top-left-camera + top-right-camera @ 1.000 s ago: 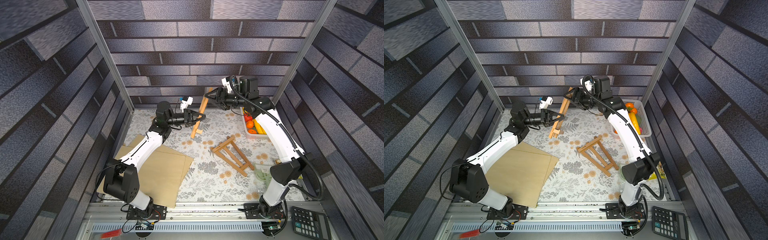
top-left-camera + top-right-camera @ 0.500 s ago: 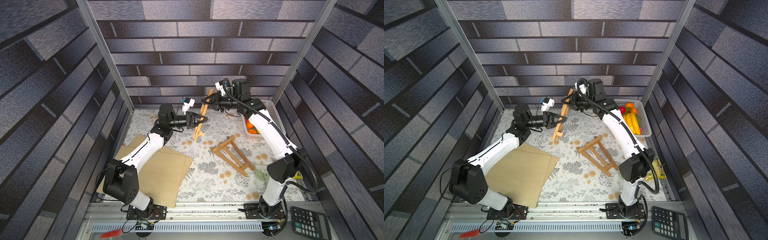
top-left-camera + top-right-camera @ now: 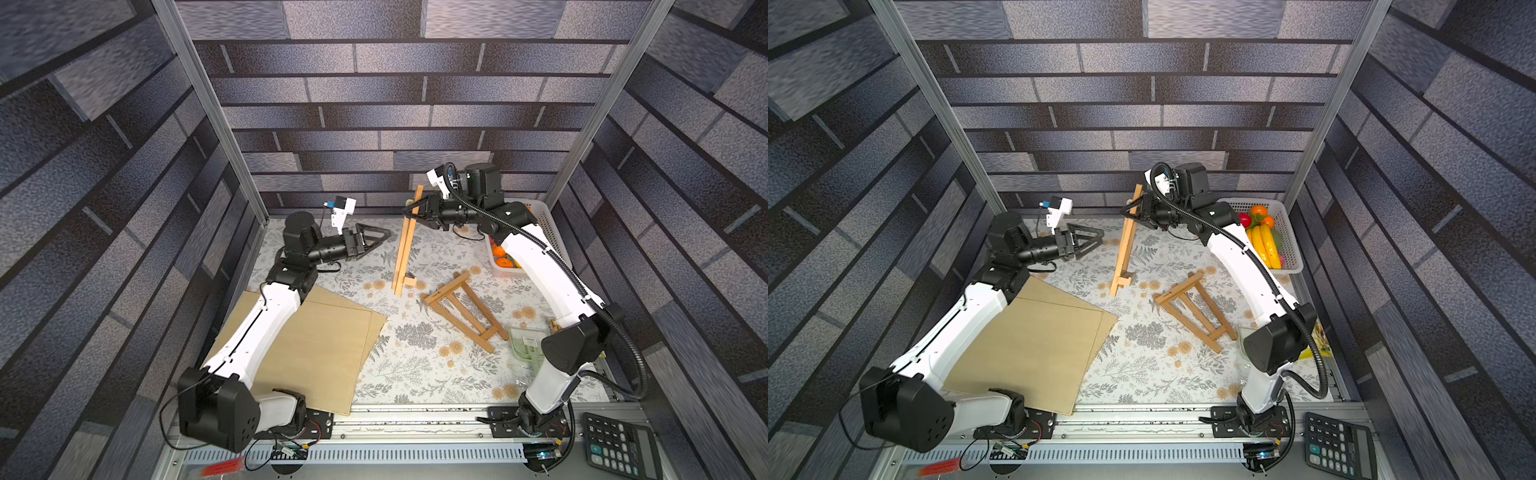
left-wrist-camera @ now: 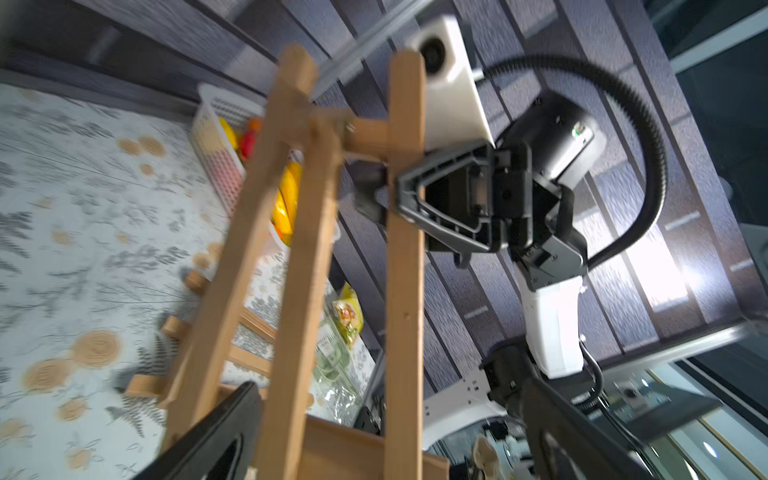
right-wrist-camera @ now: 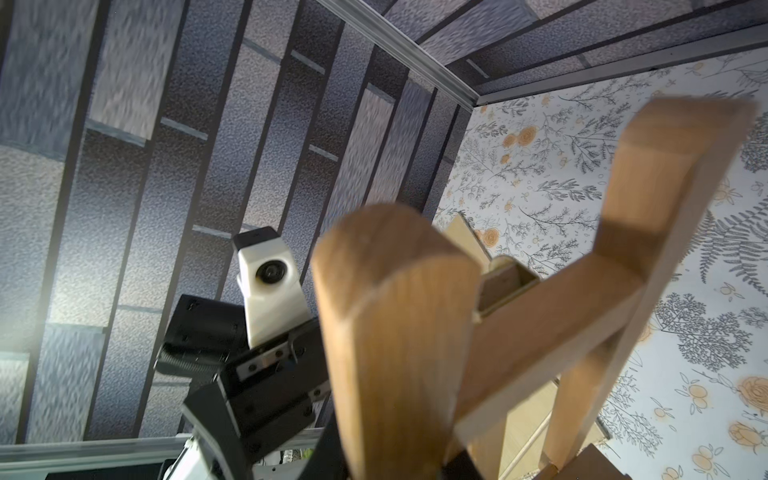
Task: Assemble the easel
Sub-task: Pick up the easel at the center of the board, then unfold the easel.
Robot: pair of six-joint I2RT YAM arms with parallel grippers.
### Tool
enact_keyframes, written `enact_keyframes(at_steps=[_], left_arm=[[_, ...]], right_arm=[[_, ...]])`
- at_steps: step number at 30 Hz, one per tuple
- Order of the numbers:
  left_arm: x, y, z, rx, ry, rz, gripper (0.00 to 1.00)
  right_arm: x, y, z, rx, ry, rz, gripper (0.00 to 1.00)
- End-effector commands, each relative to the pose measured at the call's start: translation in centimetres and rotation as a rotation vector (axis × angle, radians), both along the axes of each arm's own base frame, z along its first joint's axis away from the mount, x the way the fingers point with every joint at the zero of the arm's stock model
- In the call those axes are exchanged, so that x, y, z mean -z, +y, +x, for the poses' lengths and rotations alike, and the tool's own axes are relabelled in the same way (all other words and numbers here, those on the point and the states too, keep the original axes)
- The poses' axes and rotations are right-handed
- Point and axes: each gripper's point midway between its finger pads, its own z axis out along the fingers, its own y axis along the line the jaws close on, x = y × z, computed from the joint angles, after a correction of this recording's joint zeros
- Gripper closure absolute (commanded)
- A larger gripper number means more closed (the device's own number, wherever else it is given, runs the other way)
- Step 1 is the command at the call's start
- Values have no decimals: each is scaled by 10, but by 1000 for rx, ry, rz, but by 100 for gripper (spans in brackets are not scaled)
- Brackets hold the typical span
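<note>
A tall wooden easel frame (image 3: 404,249) (image 3: 1124,249) stands almost upright at the back of the flowered table, foot on the cloth. My right gripper (image 3: 409,212) (image 3: 1129,210) is shut on its upper part, and the left wrist view shows those jaws (image 4: 399,195) clamped on a bar. In the right wrist view that bar (image 5: 395,332) fills the space between the right gripper (image 5: 395,465) jaws. My left gripper (image 3: 386,236) (image 3: 1099,237) (image 4: 390,440) is open just left of the frame, touching nothing. A second wooden easel part (image 3: 465,311) (image 3: 1196,311) lies flat.
Cardboard sheets (image 3: 316,345) lie under my left arm. A white basket (image 3: 1289,232) of fruit stands at the back right. A plastic packet (image 3: 528,345) lies near the right arm's base, a calculator (image 3: 619,449) off the table's front. Patterned walls close three sides.
My left gripper let go of the easel frame, opened and drew back left. My right gripper closed on the frame's upper part, which now stands more upright.
</note>
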Motion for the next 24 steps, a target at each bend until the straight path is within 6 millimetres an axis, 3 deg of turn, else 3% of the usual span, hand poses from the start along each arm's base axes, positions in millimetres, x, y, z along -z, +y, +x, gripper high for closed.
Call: enact_keyframes(at_steps=[1,7,13,20,24], left_arm=[[30,32,-6,-160,-11,232,0],[38,3,-40,-81,-50,470,0],[39,-24,-56,-47,-84,517,0],[40,-56,-57,-45,-111,568,0],[51,-63,-43,-111,-105,710,0]], right_arm=[[-57,-11,-39,-107,-157,98,100],[-63,-12,-57,-160,-150,113,100],[-60,-13,-63,-171,-132,104,100],[-50,-15,-66,-130,-119,62,100],[-43,-14,-72,-115,-127,20,100]])
